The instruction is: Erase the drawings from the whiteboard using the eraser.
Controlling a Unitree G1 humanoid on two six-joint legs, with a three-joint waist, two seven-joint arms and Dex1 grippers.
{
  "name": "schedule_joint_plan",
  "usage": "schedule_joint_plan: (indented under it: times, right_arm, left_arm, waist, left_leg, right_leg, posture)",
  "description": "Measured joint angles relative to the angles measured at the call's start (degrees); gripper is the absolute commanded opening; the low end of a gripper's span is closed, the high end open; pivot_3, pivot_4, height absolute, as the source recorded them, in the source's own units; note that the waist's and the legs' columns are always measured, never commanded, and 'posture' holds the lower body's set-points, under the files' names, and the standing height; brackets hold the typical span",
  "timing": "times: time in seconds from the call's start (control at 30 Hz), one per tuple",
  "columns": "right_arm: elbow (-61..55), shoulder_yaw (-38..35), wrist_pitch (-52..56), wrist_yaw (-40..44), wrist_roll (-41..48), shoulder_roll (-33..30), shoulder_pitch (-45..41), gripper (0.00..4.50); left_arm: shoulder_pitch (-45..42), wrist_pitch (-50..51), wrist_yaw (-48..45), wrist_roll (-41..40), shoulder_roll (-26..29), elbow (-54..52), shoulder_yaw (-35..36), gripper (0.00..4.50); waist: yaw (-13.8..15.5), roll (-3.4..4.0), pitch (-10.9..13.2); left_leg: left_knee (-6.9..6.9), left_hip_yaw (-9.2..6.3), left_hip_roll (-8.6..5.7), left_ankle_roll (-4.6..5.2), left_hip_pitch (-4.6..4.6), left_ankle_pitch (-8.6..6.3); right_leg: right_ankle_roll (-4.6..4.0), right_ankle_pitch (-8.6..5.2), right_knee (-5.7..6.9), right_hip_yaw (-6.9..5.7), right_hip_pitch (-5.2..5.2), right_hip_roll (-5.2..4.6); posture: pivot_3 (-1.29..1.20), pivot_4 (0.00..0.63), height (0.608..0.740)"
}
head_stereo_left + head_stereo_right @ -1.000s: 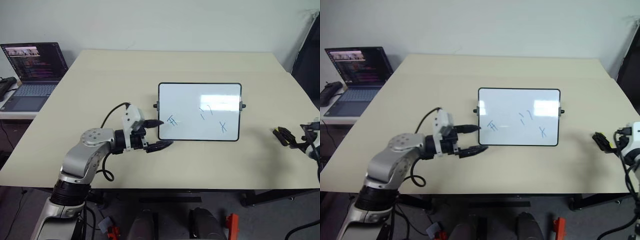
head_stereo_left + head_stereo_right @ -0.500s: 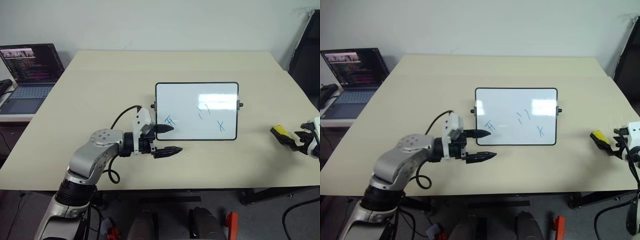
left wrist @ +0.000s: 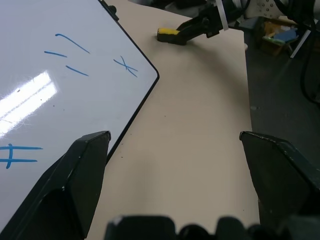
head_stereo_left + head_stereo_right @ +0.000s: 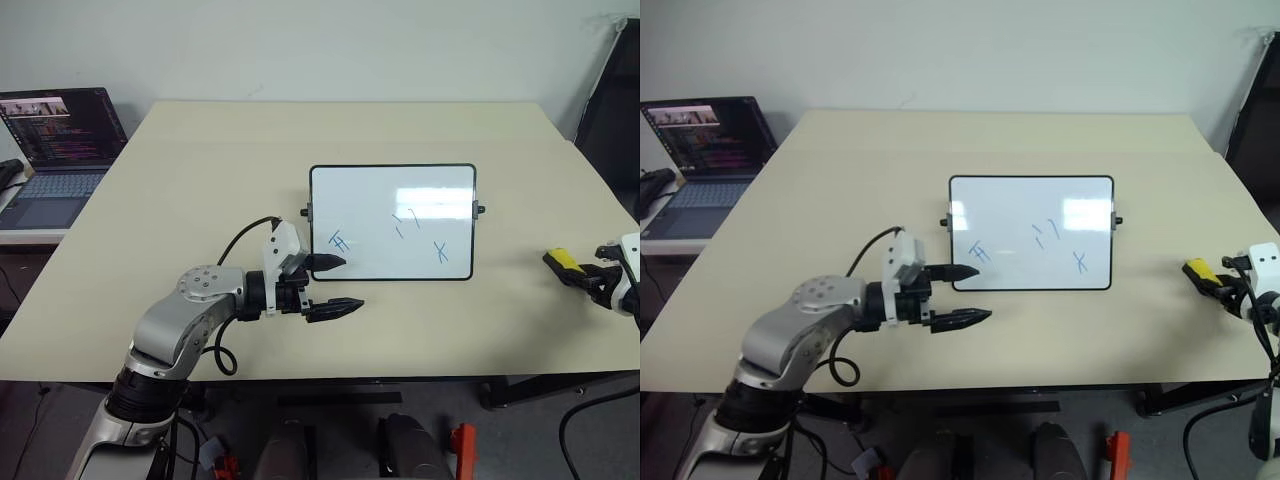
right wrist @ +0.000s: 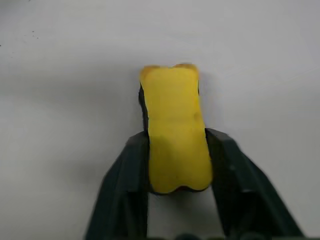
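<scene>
The whiteboard [image 4: 380, 195] stands propped up in the middle of the beige table [image 4: 200, 180]. Its blue drawings are a hash grid [image 4: 340, 241], three short strokes [image 4: 405, 218] and an X [image 4: 441, 251]. My left gripper [image 4: 336, 284] hovers open by the board's near left corner, one finger over the frame. At the table's right edge the yellow eraser [image 4: 561, 260] rests on the tabletop with my right gripper [image 4: 588, 275] shut on it. In the right wrist view both fingers press the sides of the eraser [image 5: 175, 125].
An open laptop [image 4: 62, 140] sits on a side table at the far left. A dark upright object [image 4: 615, 100] stands past the table's right back corner. Bare tabletop lies between the board and the eraser.
My right gripper has closed its fingers onto the eraser. The left arm has stayed by the board's corner.
</scene>
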Motion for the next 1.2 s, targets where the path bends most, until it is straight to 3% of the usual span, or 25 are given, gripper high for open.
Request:
schedule_joint_plan:
  times: [0.33,0.4,0.47,0.57,0.73,0.83,0.93,1.07,1.2]
  right_arm:
    - [-3.81,-1.77,0.61,1.03,2.03,0.02,2.26,0.96]
    - [-12.35,-4.19,3.47,1.85,4.83,-0.09,5.89,0.96]
    - [-32.33,-7.61,11.44,1.99,10.63,-0.09,13.06,0.96]
    - [-58.07,-10.13,23.25,0.36,19.71,-0.07,16.62,0.96]
    - [-81.97,-0.21,34.32,-4.61,27.68,5.3,9.2,0.96]
    - [-81.97,16.44,30.05,-8.09,17.16,12.2,2.34,0.96]
    - [-76.02,26.67,24.1,-10.65,8.12,18.69,-0.15,0.96]
    - [-62.36,34.09,15.79,-14.29,-2.43,25.42,-3.73,0.96]
    - [-54.13,35.53,9.78,-14.91,-6.87,28.17,-5.32,0.96]
  left_arm:
    - [0.59,-0.24,-0.02,0.06,1.27,0.01,0.46,4.5]
    - [1.8,-1.26,0.14,0.15,2.37,0.52,2.32,4.5]
    - [4.36,-3.91,0.04,0.04,3.41,1.97,6.53,4.5]
    - [7.82,-8.93,-0.88,0.32,4.65,6.45,12.28,4.5]
    - [11.65,-18.87,-2.94,4.16,5.7,15.47,13.98,4.5]
    - [11.66,-21.42,-3.37,4.48,5.49,15.75,14.08,4.5]
    - [11.17,-22.23,-2.94,4.55,5.14,15.08,13.84,4.5]
    - [11.21,-22.45,-2.54,4.59,5.33,11.61,13.82,4.5]
    - [11.32,-22.33,-1.59,4.85,7.17,8.84,14.4,4.5]
  waist:
    - [-0.03,0.01,0.01]
    - [-0.08,0.11,0.06]
    - [-0.12,0.34,0.12]
    - [-0.32,0.49,0.11]
    - [0.13,0.2,0.14]
    - [0.8,0.07,0.09]
    - [1.76,0.02,0.07]
    - [1.58,0.0,0.06]
    - [1.32,0.02,0.07]
  left_leg:
    - [0.0,0.0,0.0,0.0,0.0,0.0]
    - [0.0,0.0,0.01,0.0,0.0,0.0]
    - [-0.02,-0.02,0.04,0.0,-0.05,0.0]
    - [-0.03,-0.03,0.12,0.0,0.01,0.0]
    - [0.06,-0.13,0.16,-0.01,-0.02,0.0]
    - [0.12,-0.08,0.12,-0.01,-0.13,0.0]
    - [0.1,-0.13,0.06,-0.08,-0.27,-0.04]
    - [0.11,-0.06,0.07,-0.15,-0.76,-0.05]
    - [0.04,-0.08,0.08,-0.14,-0.75,-0.06]
  right_leg:
    - [0.0,0.0,0.0,0.0,0.0,0.0]
    - [0.0,0.0,0.02,0.02,-0.01,0.0]
    - [0.0,-0.03,0.1,0.05,-0.13,0.0]
    - [0.19,-0.18,0.17,0.04,-0.15,0.06]
    - [-0.16,-0.28,0.1,-0.1,-0.11,0.06]
    - [-0.26,-0.22,0.06,-0.07,-0.22,-0.03]
    - [-0.12,0.03,0.07,-0.11,-0.33,-0.06]
    - [-0.1,0.12,0.2,-0.06,-0.95,-0.05]
    - [-0.12,0.12,0.21,-0.09,-0.97,-0.02]
  posture:
    - [0.0,0.15,0.74]
    - [0.0,0.15,0.74]
    - [0.0,0.15,0.74]
    - [0.0,0.15,0.74]
    - [0.0,0.15,0.74]
    - [0.0,0.15,0.74]
    - [0.0,0.15,0.74]
    - [0.0,0.15,0.74]
    - [0.0,0.15,0.74]
